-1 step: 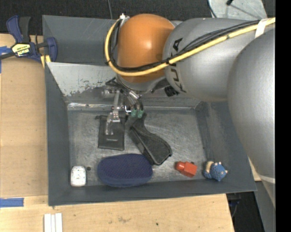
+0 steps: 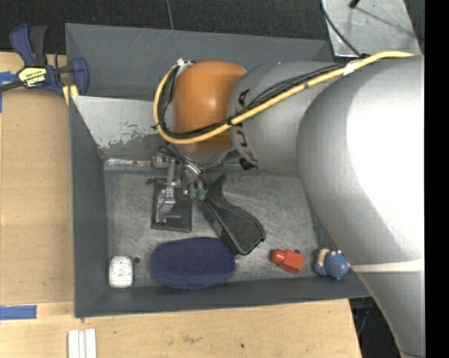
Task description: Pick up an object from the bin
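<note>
Grey metal bin (image 2: 86, 222): claw (image 2: 169, 200) sits low over the floor, centre-left, under the arm's orange cover (image 2: 202, 103). Wide or narrow, cannot tell. Nearest thing is a black flat paddle-shaped piece (image 2: 236, 226), just right of it. Dark blue oval mesh pad (image 2: 193, 263) on the near side, small white block (image 2: 120, 271) near-left, small red block (image 2: 288, 259) near-right.

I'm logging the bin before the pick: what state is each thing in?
Claw: low in grey metal bin.
Dark blue oval fabric pouch: lying flat, untouched.
Black elongated flat piece: lying slanted, beside claw.
Small white rectangular object: loose, alone.
Small red block: loose.
Blue-and-yellow small toy: loose.
</note>
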`<state>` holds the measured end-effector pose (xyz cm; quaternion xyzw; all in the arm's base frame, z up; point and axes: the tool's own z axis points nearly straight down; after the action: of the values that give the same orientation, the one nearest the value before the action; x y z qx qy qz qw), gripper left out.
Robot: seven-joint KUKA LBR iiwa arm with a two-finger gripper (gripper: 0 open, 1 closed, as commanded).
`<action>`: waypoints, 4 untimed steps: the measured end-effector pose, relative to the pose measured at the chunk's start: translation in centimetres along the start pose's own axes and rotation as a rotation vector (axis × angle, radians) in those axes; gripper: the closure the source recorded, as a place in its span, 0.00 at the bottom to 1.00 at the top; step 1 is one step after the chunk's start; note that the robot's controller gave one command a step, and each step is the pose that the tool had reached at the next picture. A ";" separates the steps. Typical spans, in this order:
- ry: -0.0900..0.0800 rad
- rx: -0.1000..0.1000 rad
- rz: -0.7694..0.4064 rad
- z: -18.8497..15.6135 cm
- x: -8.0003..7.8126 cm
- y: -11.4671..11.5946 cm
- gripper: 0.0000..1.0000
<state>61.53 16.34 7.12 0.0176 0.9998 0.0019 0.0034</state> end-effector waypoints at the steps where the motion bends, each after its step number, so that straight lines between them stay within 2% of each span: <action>1: -0.016 -0.003 0.002 -0.7 -0.5 0.0 1.00; 2: -0.011 0.003 -0.064 -0.6 1.0 1.9 1.00; 3: -0.004 0.001 -0.064 -0.3 1.2 2.1 0.00; 4: -0.008 -0.001 -0.070 -0.4 8.6 -4.8 0.00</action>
<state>52.80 11.80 7.48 -0.0177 0.9998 0.0024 0.0074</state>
